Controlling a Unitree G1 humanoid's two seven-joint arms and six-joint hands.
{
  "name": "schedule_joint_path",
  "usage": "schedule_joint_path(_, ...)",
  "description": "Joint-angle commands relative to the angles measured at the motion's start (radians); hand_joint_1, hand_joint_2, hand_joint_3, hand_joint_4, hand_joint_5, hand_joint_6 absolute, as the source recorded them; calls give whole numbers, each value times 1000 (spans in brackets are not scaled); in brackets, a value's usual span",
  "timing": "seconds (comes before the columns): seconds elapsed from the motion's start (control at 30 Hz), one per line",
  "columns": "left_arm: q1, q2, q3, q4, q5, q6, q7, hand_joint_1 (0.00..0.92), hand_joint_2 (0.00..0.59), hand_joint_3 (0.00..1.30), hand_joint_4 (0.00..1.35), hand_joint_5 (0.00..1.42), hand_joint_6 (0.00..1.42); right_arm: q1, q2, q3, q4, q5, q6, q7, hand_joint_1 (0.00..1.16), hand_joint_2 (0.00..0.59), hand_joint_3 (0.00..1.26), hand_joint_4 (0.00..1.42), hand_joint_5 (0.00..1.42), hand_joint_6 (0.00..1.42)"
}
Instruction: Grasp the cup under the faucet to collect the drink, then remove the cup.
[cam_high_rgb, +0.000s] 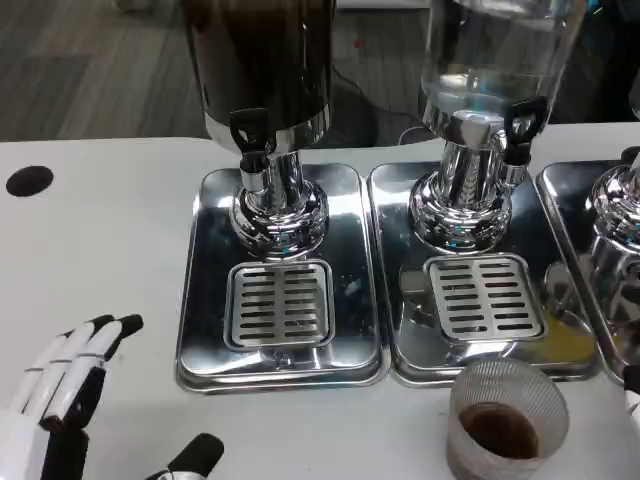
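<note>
A clear ribbed cup (505, 418) with dark drink in its bottom stands on the white table, just in front of the middle drip tray (395, 330). The dark-liquid dispenser (262, 70) has its black faucet (250, 135) above the left grille (280, 303). My left hand (62, 390) lies at the lower left with fingers spread and thumb apart, holding nothing. A sliver of my right hand (632, 388) shows at the right edge beside the cup; its fingers are cut off by the frame.
A clear dispenser (492, 60) stands over the middle tray with a black faucet (522, 125). A third dispenser base (618, 205) sits at the far right. A black hole (28, 180) marks the table at left. A yellow reflection shows on the middle tray.
</note>
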Motion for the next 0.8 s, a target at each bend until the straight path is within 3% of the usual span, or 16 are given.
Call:
schedule_joint_path(0.03, -9, 0, -12, 6, -25, -16, 11, 0, 131, 223, 109, 173, 452, 12, -18, -2, -6, 20, -20, 26, 654, 466, 188, 53, 25, 0)
schedule_joint_path(0.5, -125, 6, -58, 34, -33, 35, -29, 3, 131, 234, 123, 191, 457, -14, -6, 10, 19, 47, -22, 42, 658, 451, 199, 76, 36, 0)
schedule_joint_path(0.8, -161, 21, -61, 12, -47, 47, -52, 3, 131, 243, 129, 200, 458, 30, -13, -23, -52, 47, -1, 55, 663, 447, 199, 76, 37, 0)
